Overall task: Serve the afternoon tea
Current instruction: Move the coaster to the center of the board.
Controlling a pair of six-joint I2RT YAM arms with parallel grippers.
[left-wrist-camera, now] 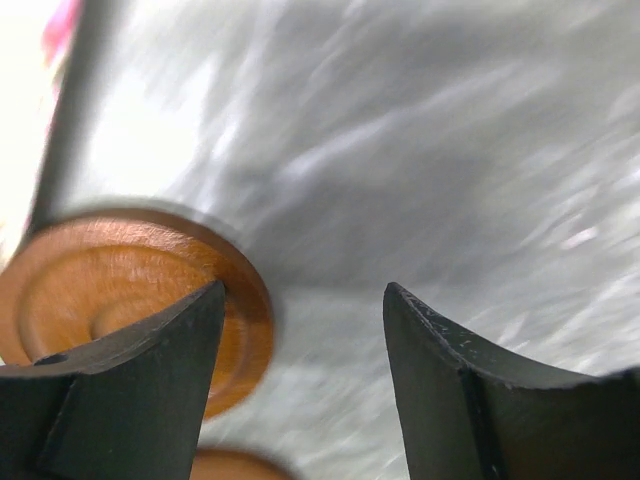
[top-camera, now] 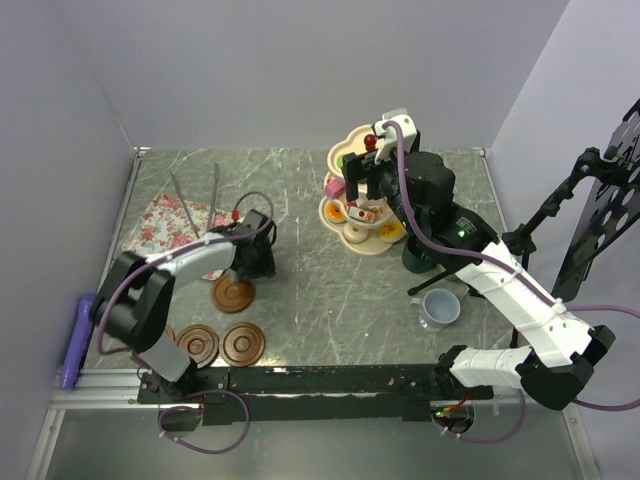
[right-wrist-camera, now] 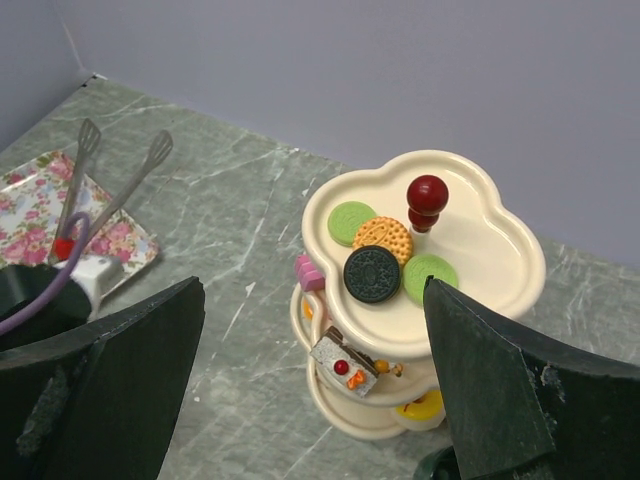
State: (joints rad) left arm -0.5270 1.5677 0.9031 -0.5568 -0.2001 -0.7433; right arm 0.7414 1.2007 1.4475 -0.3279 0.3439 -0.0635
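Observation:
The cream three-tier stand (top-camera: 345,158) with a red knob (top-camera: 369,142) stands at the back of the table, small cakes (top-camera: 357,212) on its tiers. My right gripper (top-camera: 366,190) hovers over it, open and empty. From the right wrist, the stand (right-wrist-camera: 490,250), knob (right-wrist-camera: 427,195) and cookies (right-wrist-camera: 372,272) sit between the wide jaws. My left gripper (top-camera: 250,268) is low over a brown saucer (top-camera: 232,292), open. In the left wrist view the saucer (left-wrist-camera: 110,290) lies behind the left finger, and its rim, the edge of another saucer and bare table show in the gap of the gripper (left-wrist-camera: 305,300).
Three more saucers (top-camera: 197,343) (top-camera: 243,343) lie near the front left. A grey-blue mug (top-camera: 438,308) and a dark green mug (top-camera: 418,258) stand to the right of the stand. The floral tray (top-camera: 170,222) with metal tongs (top-camera: 195,195) sits at back left. A purple object (top-camera: 75,340) lies at the left edge.

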